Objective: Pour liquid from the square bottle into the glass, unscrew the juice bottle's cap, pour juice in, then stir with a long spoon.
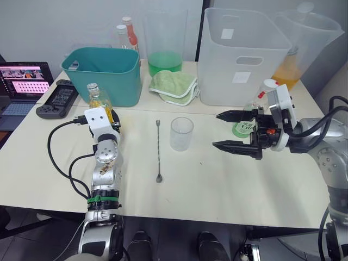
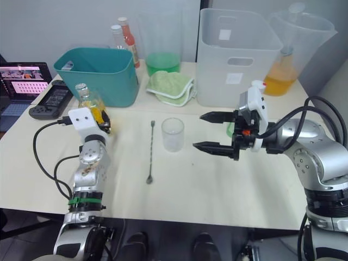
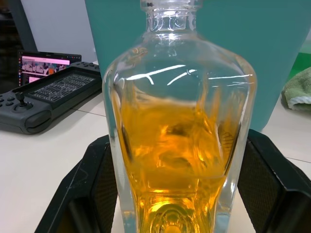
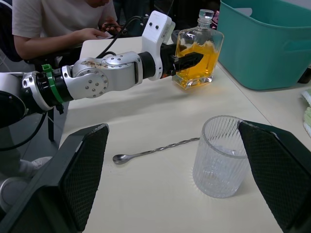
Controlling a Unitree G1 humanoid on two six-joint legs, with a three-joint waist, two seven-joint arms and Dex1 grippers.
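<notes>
The square bottle [image 3: 180,126], clear glass holding amber liquid, stands on the table's left side in front of the teal bin. My left gripper [image 1: 109,115] is shut on its lower body, with a black finger [image 3: 82,194] against each side. The empty ribbed glass [image 1: 181,133] stands mid-table, and the long spoon [image 1: 158,151] lies flat just left of it. My right gripper [image 1: 235,131] hovers open to the right of the glass, fingers pointing at it. The juice bottle [image 1: 240,129], green-labelled with a white cap [image 1: 268,85], stands right behind that gripper.
At the back stand a teal bin [image 1: 103,73], a white bin [image 1: 242,60], a green cloth [image 1: 173,86], a beaker of green liquid [image 1: 164,61], sauce bottles [image 1: 128,32] and a pitcher of orange liquid [image 1: 296,49]. A laptop [image 1: 24,81] and handheld console [image 1: 57,99] lie far left. A person [image 4: 63,19] sits nearby.
</notes>
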